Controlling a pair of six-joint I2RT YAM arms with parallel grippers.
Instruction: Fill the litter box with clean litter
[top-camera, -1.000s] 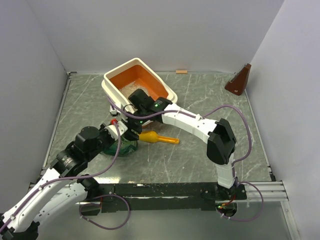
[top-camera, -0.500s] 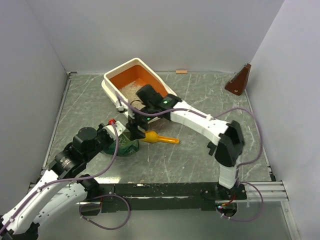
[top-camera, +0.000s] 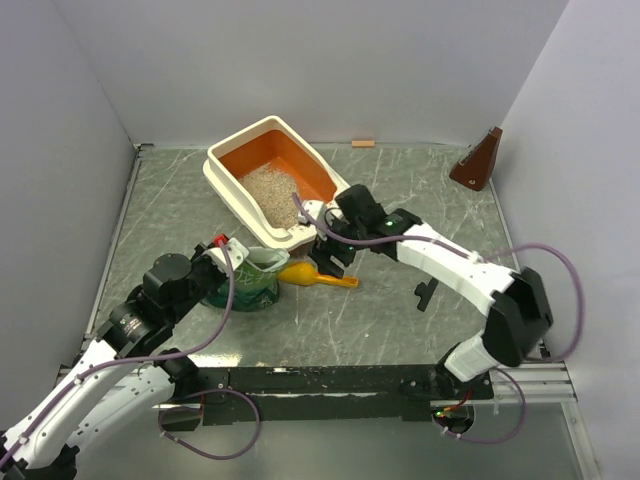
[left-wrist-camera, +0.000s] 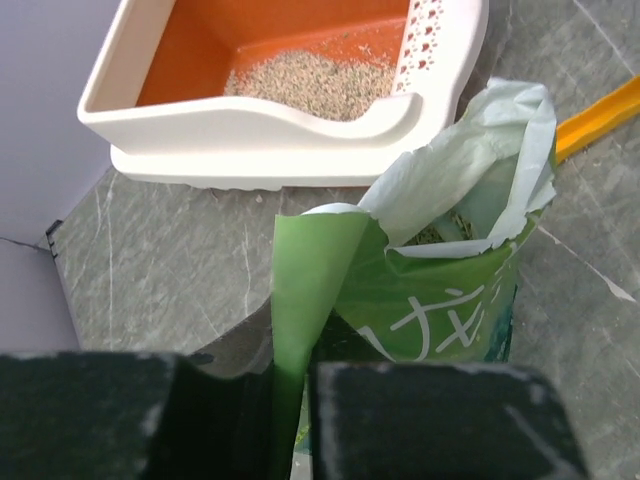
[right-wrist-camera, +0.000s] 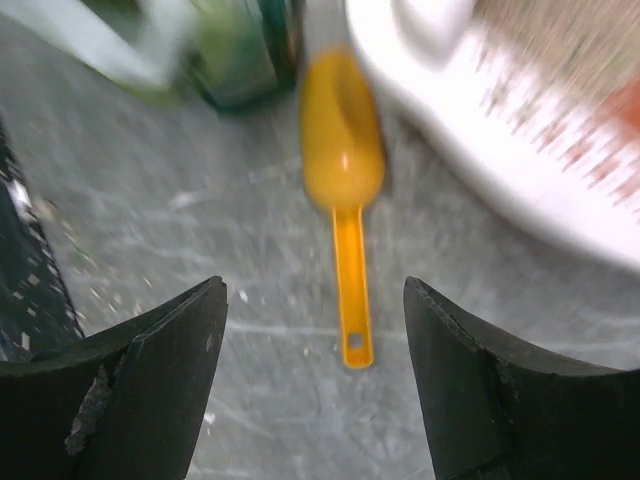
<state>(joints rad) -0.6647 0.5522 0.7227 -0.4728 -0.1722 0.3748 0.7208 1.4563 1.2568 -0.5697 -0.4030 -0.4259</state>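
Observation:
The litter box (top-camera: 225, 185) stands at the back centre-left, with a heap of clean litter (top-camera: 268, 188) in its near half. It also shows in the left wrist view (left-wrist-camera: 260, 130), with the litter (left-wrist-camera: 320, 80), and blurred in the right wrist view (right-wrist-camera: 520, 130). A crinkled green bag (top-camera: 248, 283) stands open in front of it. My left gripper (left-wrist-camera: 290, 400) is shut on the bag's (left-wrist-camera: 430, 290) edge. A yellow-orange scoop (top-camera: 318, 277) lies on the table right of the bag. My right gripper (top-camera: 330, 255) is open and empty, hovering above the scoop (right-wrist-camera: 343, 160).
A brown wedge-shaped object (top-camera: 478, 160) stands at the back right by the wall. A small wooden piece (top-camera: 363, 143) lies against the back wall. Grey walls close in the left, back and right sides. A black rail (top-camera: 330, 380) runs along the near edge.
My right gripper has pulled back to the right from over the bag and the box's near end, and is now above the scoop. The left arm and bag have barely moved.

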